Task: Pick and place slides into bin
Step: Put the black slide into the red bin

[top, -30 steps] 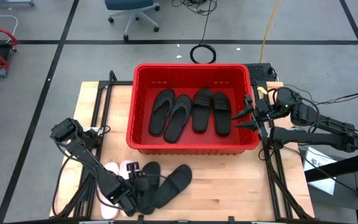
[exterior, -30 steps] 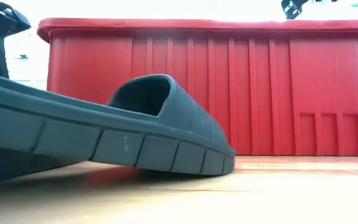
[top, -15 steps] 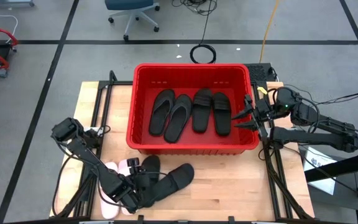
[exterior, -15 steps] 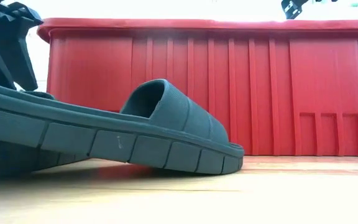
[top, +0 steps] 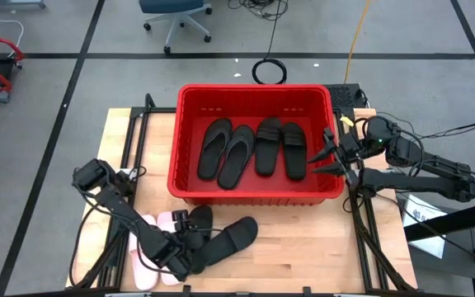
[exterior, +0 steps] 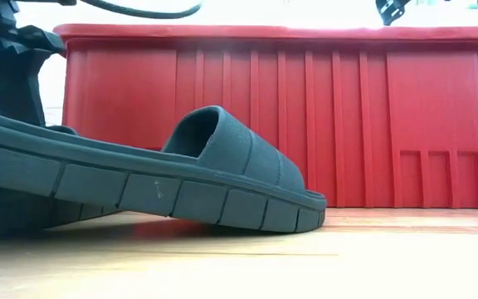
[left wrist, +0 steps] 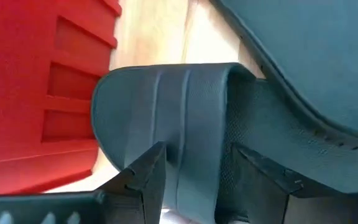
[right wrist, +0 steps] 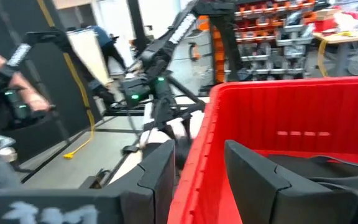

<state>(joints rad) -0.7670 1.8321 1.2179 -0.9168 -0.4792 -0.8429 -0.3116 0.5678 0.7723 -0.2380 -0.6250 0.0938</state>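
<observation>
Near table front | L hand [top: 190,247] open astride black slide [top: 225,241]; shifted slightly since

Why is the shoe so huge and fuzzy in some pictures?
In the low view the black slide lies right by the camera, so it looms large and soft; the left wrist view is just as close, blurring its strap; the right wrist view smears the room behind the red bin.
</observation>
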